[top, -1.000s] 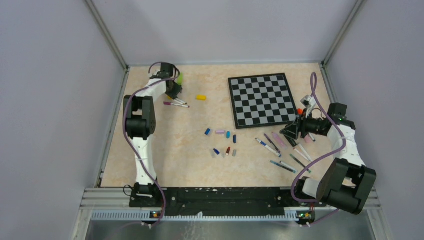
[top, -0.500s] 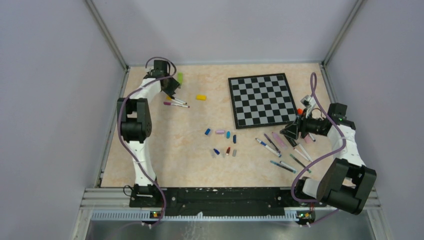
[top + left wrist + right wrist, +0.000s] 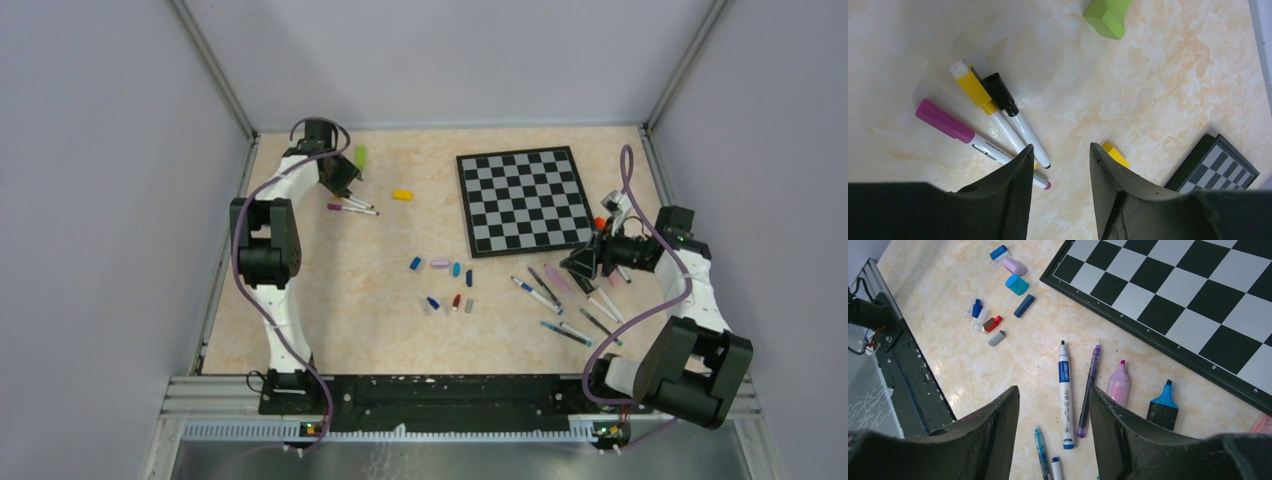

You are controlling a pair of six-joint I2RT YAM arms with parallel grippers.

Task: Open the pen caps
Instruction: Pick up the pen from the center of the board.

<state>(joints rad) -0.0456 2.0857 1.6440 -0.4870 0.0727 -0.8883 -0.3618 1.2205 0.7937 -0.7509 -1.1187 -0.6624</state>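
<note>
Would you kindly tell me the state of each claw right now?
Left claw: open, holding nothing.
Right claw: open, holding nothing.

Pen ends reach in between the left fingers (image 3: 1008, 200), but straight ahead of the fingers the table (image 3: 1158, 100) is bare. Three capped pens (image 3: 975, 90) lie just outside one finger, their tips running under it. A yellow block (image 3: 1115, 154) sits just past the other finger, and a green block (image 3: 1108, 15) farther ahead. Ahead of the right fingers (image 3: 993, 435), a white pen (image 3: 1064, 390) and a purple pen (image 3: 1089, 390) lie in the gap's line. The chessboard (image 3: 1198, 300) edge bars one side; the loose pen caps (image 3: 993, 323) cluster on the other, with bare table between.
</note>
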